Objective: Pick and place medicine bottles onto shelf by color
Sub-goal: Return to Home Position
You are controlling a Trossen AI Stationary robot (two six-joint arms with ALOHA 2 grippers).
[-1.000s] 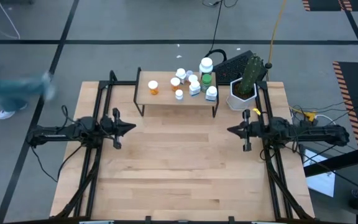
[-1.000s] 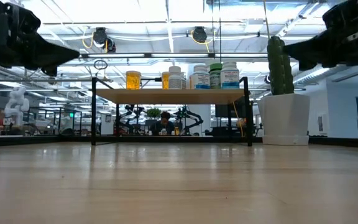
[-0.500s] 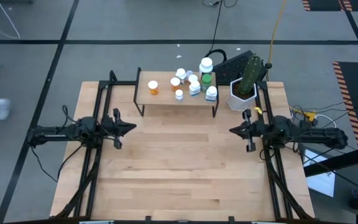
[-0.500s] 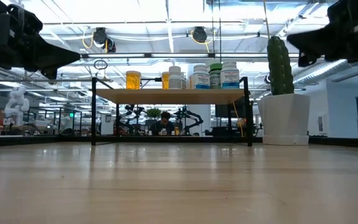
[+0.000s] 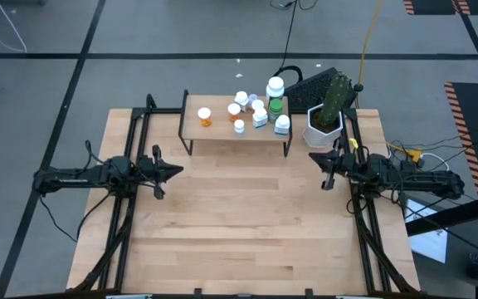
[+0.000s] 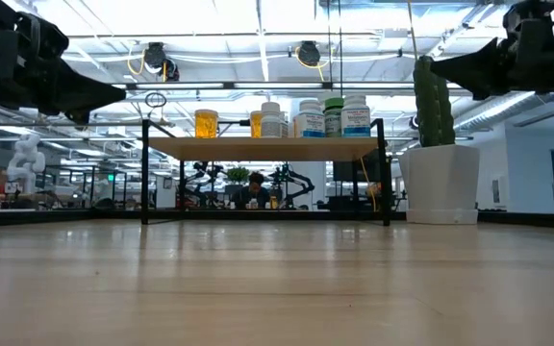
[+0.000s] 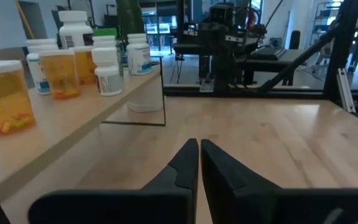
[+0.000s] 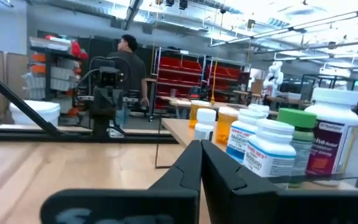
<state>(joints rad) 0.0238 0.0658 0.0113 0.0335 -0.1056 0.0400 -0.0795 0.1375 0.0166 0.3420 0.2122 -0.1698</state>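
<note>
The shelf [image 5: 218,131] stands at the table's far middle, on thin black legs. Several medicine bottles stand upright on its top: orange ones [image 5: 204,117] toward its left, white ones [image 5: 260,116] in the middle and a green one [image 5: 275,105] by a tall white one [image 5: 275,87] at its right. My left gripper [image 5: 179,171] hovers shut at the table's left, pointing level toward the middle, its tips [image 7: 199,144] together. My right gripper [image 5: 312,156] hovers shut at the right, near the shelf's right end, tilted a little upward [image 8: 201,144]. Neither holds anything.
A white planter with a cactus [image 5: 325,123] stands just right of the shelf, close to my right gripper. A dark chair stands behind it. Bare wooden tabletop [image 5: 239,224] spreads between the arms and toward the near edge. A person [image 8: 128,56] stands in the room beyond.
My right gripper has swung toward the table's far edge, nearer the planter, and has turned and tipped its tips a little upward, staying shut. A person beside the table's left has walked out of the high view.
</note>
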